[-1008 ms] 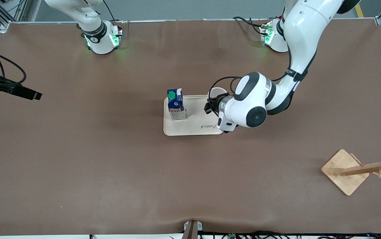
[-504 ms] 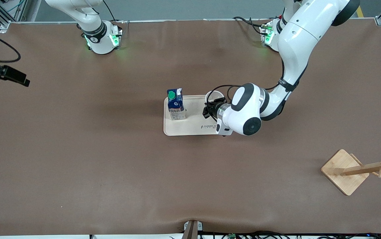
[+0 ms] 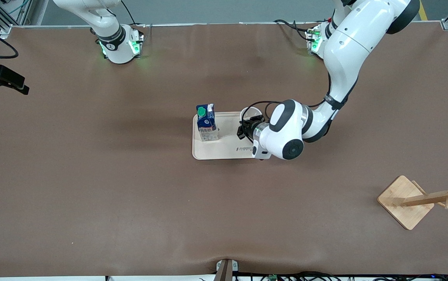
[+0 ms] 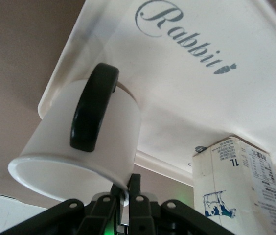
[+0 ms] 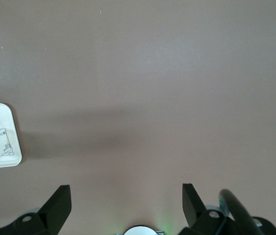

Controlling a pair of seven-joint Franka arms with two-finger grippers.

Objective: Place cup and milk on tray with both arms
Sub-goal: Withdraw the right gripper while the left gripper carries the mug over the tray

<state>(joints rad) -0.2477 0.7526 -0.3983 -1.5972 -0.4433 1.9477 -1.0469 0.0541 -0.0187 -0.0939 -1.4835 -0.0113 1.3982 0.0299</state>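
Tray (image 3: 224,150) sits mid-worktop, cream-white, with the "Rabbit" script facing the front edge. Milk (image 3: 207,123) stands upright on the tray, at the tray's end toward the right arm's side of the table; green cap up. Left gripper (image 3: 243,130) is over the tray's other end, clamped on the rim of the cup (image 3: 249,114); in the left wrist view the cup (image 4: 81,139) hangs tilted with its black handle facing the camera, its base at the tray (image 4: 187,93) corner, can't tell if it touches. Milk (image 4: 238,188) carton shows beside it on the tray. Right gripper (image 5: 126,196) is up over bare brown table near the right arm's end, fingers spread apart, holding nothing, still drawing back from the tray. Wooden rack (image 3: 423,199) lies toward the front corner at the left arm's end.
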